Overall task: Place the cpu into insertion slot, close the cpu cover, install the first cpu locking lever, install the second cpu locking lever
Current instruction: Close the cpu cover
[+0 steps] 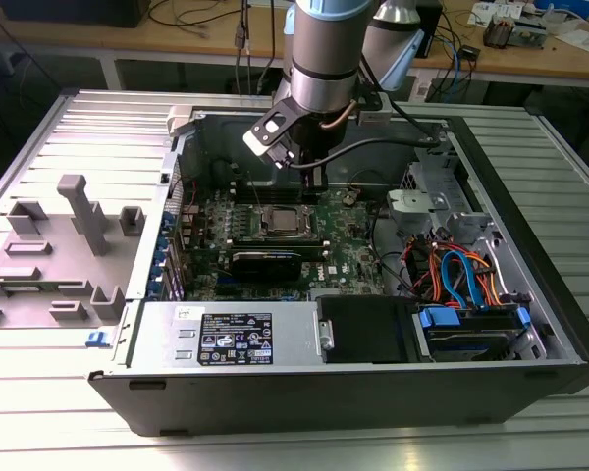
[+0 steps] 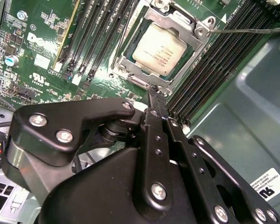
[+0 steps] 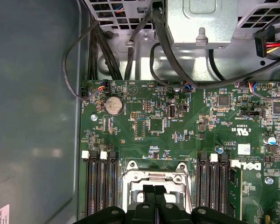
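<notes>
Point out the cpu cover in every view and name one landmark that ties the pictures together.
Exterior view: the cpu cover lies midway on the green motherboard, close beside the gripper.
Second wrist view: the cpu cover frames the cpu, just beyond the tips of the gripper.
First wrist view: the cpu cover sits just beyond the tips of the gripper.
Shared landmark: the black memory slots flanking it on both sides.

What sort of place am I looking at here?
Probably a robotics lab or electronics workshop: a robot arm hangs over an open computer case on a slatted metal table, and a wooden workbench behind carries cables and small electronics.
</notes>
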Controlling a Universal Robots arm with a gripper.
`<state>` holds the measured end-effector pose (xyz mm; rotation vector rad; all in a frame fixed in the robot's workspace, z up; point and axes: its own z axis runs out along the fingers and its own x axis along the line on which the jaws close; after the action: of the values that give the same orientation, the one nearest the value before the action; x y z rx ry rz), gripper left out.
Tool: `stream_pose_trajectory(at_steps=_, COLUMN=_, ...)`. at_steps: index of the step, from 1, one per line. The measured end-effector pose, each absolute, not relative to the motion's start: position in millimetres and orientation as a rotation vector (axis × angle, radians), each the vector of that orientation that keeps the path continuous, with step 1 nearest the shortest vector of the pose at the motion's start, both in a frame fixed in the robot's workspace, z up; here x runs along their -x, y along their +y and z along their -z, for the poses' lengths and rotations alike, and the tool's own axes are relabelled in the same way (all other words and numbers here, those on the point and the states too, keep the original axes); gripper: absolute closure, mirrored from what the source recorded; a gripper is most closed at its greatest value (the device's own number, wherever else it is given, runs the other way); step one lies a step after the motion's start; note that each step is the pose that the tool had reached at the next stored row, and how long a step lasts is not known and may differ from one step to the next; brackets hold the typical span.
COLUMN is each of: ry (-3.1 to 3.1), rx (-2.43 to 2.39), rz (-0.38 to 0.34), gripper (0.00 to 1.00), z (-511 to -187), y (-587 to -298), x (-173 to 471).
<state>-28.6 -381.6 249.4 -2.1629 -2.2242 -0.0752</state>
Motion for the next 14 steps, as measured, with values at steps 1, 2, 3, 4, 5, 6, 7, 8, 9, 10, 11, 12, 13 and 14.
stream_pose_trajectory(at_steps=1, ry=-2.224, rx=2.163, rz=0.075, gripper=0.89, z=-249.4, y=-381.6, x=28.6)
stream_pose_trajectory(at_steps=2, ry=-2.224, rx=2.163, rz=0.075, gripper=0.89, z=-249.4, y=-381.6, x=28.6)
stream_pose_trajectory(at_steps=3, ry=-2.224, rx=2.163, rz=0.075, gripper=0.89, z=-249.4, y=-381.6, x=28.6)
stream_pose_trajectory(at_steps=4, ry=-2.224, rx=2.163, rz=0.075, gripper=0.89, z=-249.4, y=-381.6, x=28.6)
stream_pose_trajectory(at_steps=5, ry=-2.224, rx=2.163, rz=0.076, gripper=0.89, z=-249.4, y=-381.6, x=28.6)
stream_pose_trajectory(at_steps=6, ry=-2.224, rx=2.163, rz=0.076, gripper=0.89, z=-249.4, y=-381.6, x=28.6)
stream_pose_trajectory(at_steps=7, ry=-2.224, rx=2.163, rz=0.076, gripper=0.89, z=-249.4, y=-381.6, x=29.3)
stream_pose_trajectory(at_steps=8, ry=-2.224, rx=2.163, rz=0.076, gripper=0.89, z=-249.1, y=-381.6, x=30.6)
stream_pose_trajectory(at_steps=9, ry=-2.224, rx=2.162, rz=0.076, gripper=0.89, z=-248.9, y=-381.6, x=32.5)
stream_pose_trajectory(at_steps=10, ry=-2.224, rx=2.162, rz=0.076, gripper=0.89, z=-248.4, y=-381.6, x=38.3)
stream_pose_trajectory(at_steps=11, ry=-2.224, rx=2.162, rz=0.076, gripper=0.89, z=-247.8, y=-381.6, x=41.6)
stream_pose_trajectory(at_steps=12, ry=-2.224, rx=2.162, rz=0.075, gripper=0.89, z=-247.3, y=-381.6, x=44.1)
stream_pose_trajectory(at_steps=13, ry=-2.224, rx=2.162, rz=0.076, gripper=0.89, z=-245.9, y=-381.6, x=48.5)
stream_pose_trajectory(at_steps=14, ry=-2.224, rx=2.162, rz=0.076, gripper=0.89, z=-244.4, y=-381.6, x=52.9)
